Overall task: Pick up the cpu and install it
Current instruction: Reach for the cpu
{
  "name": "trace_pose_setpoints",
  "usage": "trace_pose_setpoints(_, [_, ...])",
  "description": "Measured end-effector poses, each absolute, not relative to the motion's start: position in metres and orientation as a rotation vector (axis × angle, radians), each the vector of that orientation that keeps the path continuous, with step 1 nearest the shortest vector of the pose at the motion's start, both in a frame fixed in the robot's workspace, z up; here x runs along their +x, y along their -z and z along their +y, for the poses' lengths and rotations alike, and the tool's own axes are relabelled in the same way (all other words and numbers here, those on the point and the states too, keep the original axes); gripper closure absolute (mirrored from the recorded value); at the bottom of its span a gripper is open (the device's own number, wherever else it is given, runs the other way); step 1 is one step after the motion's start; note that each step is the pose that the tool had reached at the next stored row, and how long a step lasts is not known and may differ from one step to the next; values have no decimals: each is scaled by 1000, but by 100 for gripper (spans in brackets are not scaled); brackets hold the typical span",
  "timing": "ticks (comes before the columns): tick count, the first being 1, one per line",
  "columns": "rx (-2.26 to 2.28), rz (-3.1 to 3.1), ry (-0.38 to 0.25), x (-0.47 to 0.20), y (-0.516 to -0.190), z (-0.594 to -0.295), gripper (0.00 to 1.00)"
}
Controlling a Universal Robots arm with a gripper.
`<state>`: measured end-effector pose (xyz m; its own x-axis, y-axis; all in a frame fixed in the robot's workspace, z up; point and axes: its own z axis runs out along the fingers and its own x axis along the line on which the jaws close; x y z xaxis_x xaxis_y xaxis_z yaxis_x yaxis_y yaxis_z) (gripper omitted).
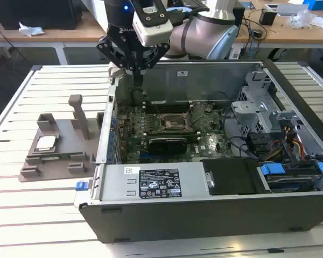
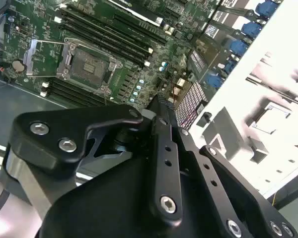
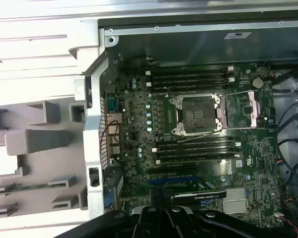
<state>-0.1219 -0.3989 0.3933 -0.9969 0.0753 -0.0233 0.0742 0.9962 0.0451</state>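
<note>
CPU [image 1: 46, 142] lies flat in a recess of the grey holder [image 1: 29, 169] on the table [image 1: 21, 199], outside the open computer case [image 1: 204, 215] on the exterior view's left, not yet picked up. The end effector [image 1: 135, 80] hangs over the case's wall on that side, well apart from the chip, closed and holding nothing. From where I stand, the worry is the approach. Coming down closed, it would press on the metal lid rather than straddle it, and the holder's upright post [image 1: 77, 110] stands near enough to catch a finger. The case wall sits between holder and socket [image 3: 196, 115], so a low carry could clip it. The socket looks open, and a tilted drop could damage its contacts.
</note>
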Motion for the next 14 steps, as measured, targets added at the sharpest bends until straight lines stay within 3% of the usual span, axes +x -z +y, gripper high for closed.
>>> trace_pose_setpoints(14, [117, 3114, -69, -151, -393, -399, 89])
